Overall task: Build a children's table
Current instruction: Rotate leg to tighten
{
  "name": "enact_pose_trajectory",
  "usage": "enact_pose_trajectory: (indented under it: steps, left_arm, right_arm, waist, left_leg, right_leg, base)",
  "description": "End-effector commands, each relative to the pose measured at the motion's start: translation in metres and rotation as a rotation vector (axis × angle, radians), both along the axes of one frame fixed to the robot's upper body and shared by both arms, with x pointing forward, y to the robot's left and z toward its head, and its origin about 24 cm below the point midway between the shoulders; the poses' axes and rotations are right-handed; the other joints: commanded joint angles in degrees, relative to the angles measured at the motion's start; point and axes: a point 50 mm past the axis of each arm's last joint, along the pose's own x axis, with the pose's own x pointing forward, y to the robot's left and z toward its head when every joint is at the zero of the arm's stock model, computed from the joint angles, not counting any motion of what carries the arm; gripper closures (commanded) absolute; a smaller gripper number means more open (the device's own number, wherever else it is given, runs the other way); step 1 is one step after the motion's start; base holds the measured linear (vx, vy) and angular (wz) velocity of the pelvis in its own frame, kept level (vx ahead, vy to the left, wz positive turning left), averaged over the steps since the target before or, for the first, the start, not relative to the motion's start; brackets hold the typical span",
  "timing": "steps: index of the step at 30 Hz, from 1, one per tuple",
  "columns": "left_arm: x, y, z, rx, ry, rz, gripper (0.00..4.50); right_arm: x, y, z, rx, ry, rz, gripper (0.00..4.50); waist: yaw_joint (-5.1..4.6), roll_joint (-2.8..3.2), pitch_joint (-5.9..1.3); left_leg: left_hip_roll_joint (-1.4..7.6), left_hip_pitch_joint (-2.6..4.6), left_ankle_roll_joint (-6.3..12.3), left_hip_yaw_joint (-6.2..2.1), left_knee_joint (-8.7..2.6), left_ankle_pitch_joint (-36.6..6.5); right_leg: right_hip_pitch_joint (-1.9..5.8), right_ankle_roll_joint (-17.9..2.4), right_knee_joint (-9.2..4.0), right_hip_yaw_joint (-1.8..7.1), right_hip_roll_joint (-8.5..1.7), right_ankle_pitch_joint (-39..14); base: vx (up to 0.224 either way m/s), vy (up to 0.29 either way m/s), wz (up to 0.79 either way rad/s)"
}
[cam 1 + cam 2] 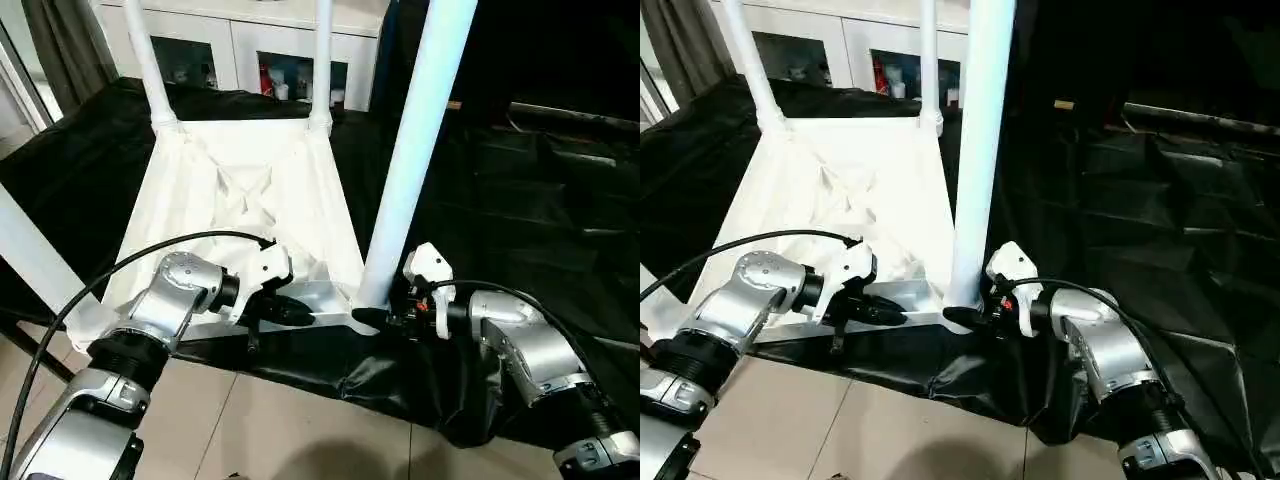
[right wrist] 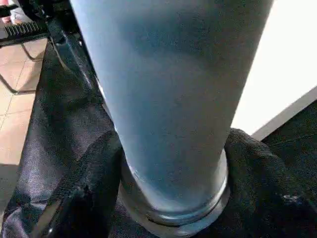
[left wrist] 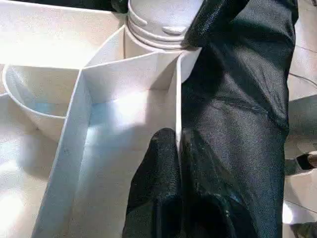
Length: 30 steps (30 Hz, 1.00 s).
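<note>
Two jaws work at the near right corner of the upturned table top [image 1: 250, 190], which lies on black sheeting. The near right leg [image 1: 415, 140] stands upright in its corner socket, long axis vertical, directly between the jaws of the right gripper [image 1: 385, 318]; these stand part open around its base, one finger on each side. The left gripper [image 1: 300, 312] is closed, pinching the top's near rim wall just beside that socket. Turning the leg falls to the right arm.
</note>
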Motion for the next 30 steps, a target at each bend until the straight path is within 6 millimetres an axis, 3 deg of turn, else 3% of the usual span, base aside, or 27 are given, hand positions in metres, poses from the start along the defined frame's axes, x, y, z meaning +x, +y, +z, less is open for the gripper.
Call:
enact_pose_trajectory:
  steps: [1, 5, 9, 11, 15, 17, 19, 21, 26, 27, 30]
  left_arm:
    - [-0.003, -0.008, 0.003, -0.019, 0.003, -0.052, 4.50]
    - [-0.003, -0.008, 0.003, -0.025, 0.003, -0.034, 4.50]
    - [0.001, -0.011, 0.000, -0.034, -0.018, 0.026, 4.50]
    - [0.009, -0.020, -0.004, -0.029, -0.045, 0.109, 4.50]
    - [0.023, -0.051, -0.009, -0.038, -0.081, 0.244, 4.50]
    - [0.024, -0.055, -0.009, -0.040, -0.085, 0.260, 4.50]
    - [0.027, -0.071, -0.009, -0.042, -0.106, 0.276, 4.50]
    - [0.028, -0.085, -0.008, -0.038, -0.128, 0.287, 4.50]
    - [0.028, -0.094, -0.009, -0.030, -0.161, 0.253, 4.50]
    - [0.027, -0.092, -0.010, -0.024, -0.162, 0.241, 4.50]
    - [0.027, -0.086, -0.011, -0.015, -0.176, 0.224, 4.50]
  right_arm:
    - [-0.003, 0.003, 0.000, -0.011, 0.000, 0.048, 1.78]
    - [-0.002, 0.003, -0.001, 0.012, 0.006, 0.014, 1.79]
    - [0.004, 0.004, -0.006, 0.041, 0.004, -0.095, 1.80]
    - [0.012, 0.007, -0.012, 0.054, -0.013, -0.255, 1.80]
    - [0.023, 0.019, -0.023, 0.070, -0.017, -0.575, 1.80]
    - [0.024, 0.021, -0.024, 0.069, -0.019, -0.613, 1.80]
    - [0.027, 0.030, -0.027, 0.090, 0.009, -0.702, 1.80]
    - [0.028, 0.040, -0.030, 0.099, 0.030, -0.769, 1.80]
    - [0.029, 0.052, -0.027, 0.111, 0.000, -0.737, 1.80]
    - [0.029, 0.052, -0.024, 0.142, -0.006, -0.726, 1.24]
    - [0.029, 0.049, -0.016, 0.214, -0.020, -0.721, 1.04]
  waist:
    - [-0.08, -0.03, -3.43]
    - [-0.03, -0.17, -3.40]
    - [-0.18, -0.08, -3.17]
    - [-0.41, 0.15, -2.77]
    - [-0.64, 0.30, -2.83]
    - [-0.62, 0.04, -3.01]
    - [-0.49, 0.04, -2.99]
    - [-0.45, 0.05, -3.13]
    - [-0.32, 0.09, -3.14]
    - [-0.28, 0.09, -3.13]
    - [-0.28, 0.21, -3.13]
  left_leg:
    - [1.23, -0.05, 3.34, 0.15, -3.18, -6.63]
    - [1.19, -0.12, 3.53, 0.16, -3.16, -6.56]
    - [1.17, 0.01, 2.55, 0.10, -3.35, -8.90]
    - [1.04, 0.19, 1.62, 0.18, -3.52, -10.90]
    - [0.78, 0.50, -0.41, -0.02, -3.66, -12.51]
    - [0.73, 0.21, -0.34, -0.20, -3.70, -11.73]
    - [0.78, 0.41, 0.27, -0.02, -3.58, -11.34]
    - [0.69, 0.19, 0.39, -0.09, -3.62, -10.63]
    - [0.77, 0.01, 1.17, -0.11, -3.64, -10.42]
    - [0.76, 0.03, 1.38, -0.11, -3.67, -10.67]
    - [0.76, -0.03, 1.67, -0.10, -3.65, -10.83]
  right_leg:
    - [3.68, -12.60, -3.45, 2.76, -4.06, -4.68]
    - [3.70, -12.51, -3.47, 2.74, -4.12, -5.22]
    - [3.50, -11.62, -4.07, 2.71, -4.27, -10.18]
    - [3.05, -10.23, -4.82, 2.73, -4.15, -15.23]
    - [2.72, -7.41, -5.56, 2.71, -4.10, -21.44]
    - [3.11, -7.24, -5.34, 2.70, -4.20, -20.70]
    - [2.75, -7.18, -5.44, 2.85, -4.19, -19.56]
    - [3.00, -7.26, -5.29, 2.78, -4.13, -18.63]
    - [3.17, -8.09, -5.01, 2.78, -4.18, -14.90]
    - [3.20, -8.07, -5.03, 2.81, -4.23, -15.02]
    - [3.25, -8.12, -5.07, 2.81, -4.29, -15.17]
  base:
    - [0.000, 0.000, 0.00]
    - [0.000, 0.000, 0.00]
    - [0.000, 0.000, 0.00]
    - [0.000, 0.000, 0.00]
    - [0.000, 0.000, 0.00]
    - [0.000, 0.000, 0.00]
    - [0.000, 0.000, 0.00]
    - [0.000, 0.000, 0.00]
    - [0.000, 0.000, 0.00]
    - [0.000, 0.000, 0.00]
    - [0.000, 0.000, 0.00]
